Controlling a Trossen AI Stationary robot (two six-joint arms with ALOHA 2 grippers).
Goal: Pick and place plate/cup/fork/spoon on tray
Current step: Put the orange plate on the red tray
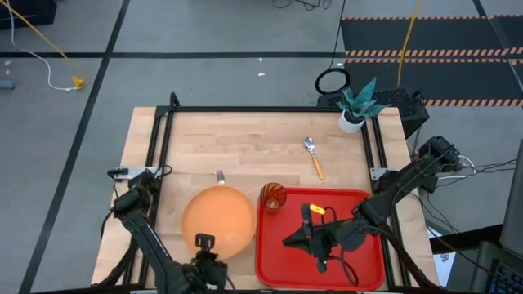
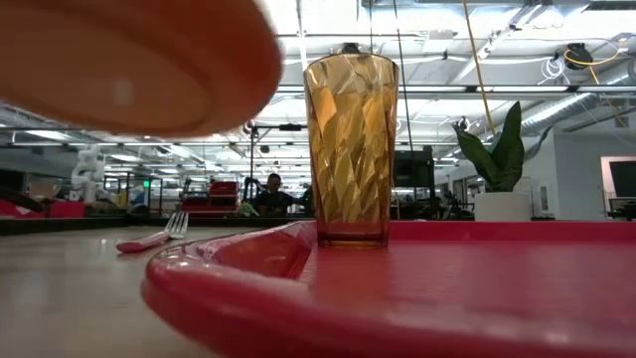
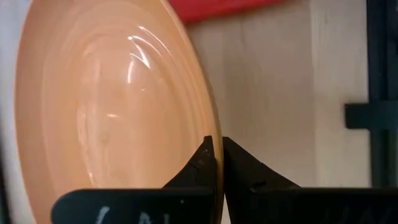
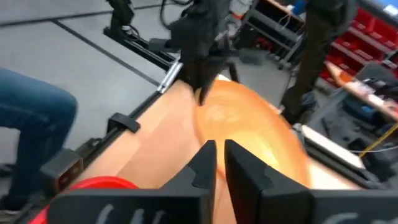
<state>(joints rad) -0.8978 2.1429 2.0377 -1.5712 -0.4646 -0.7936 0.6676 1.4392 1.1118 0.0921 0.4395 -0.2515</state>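
Observation:
The orange plate [image 1: 216, 219] hangs above the table just left of the red tray [image 1: 359, 261], with my left gripper [image 1: 203, 242] shut on its near rim. In the low view the plate [image 2: 129, 60] floats above the wood. The amber cup [image 1: 273, 197] stands upright on its base in the tray's far left corner. My right gripper [image 1: 288, 241] hovers over the tray, pointing at the plate, its fingers [image 4: 219, 155] a narrow gap apart around nothing. The spoon [image 1: 314, 157] lies flat on the table beyond the tray. The fork [image 2: 159, 237] lies on the table; the plate hides most of it from above. My left gripper pinches the plate's rim [image 3: 213, 144] between its two fingers, one on the upper face and one on the underside. The fingers come from the table's near side, slanting down. The plate is lifted clear of the table and stretches away beyond the fingers.
A white pot with a green plant [image 1: 356, 110] stands at the table's far right corner. A black frame [image 1: 261, 109] runs around the tabletop. Bare wood [image 1: 237, 147] lies beyond the plate.

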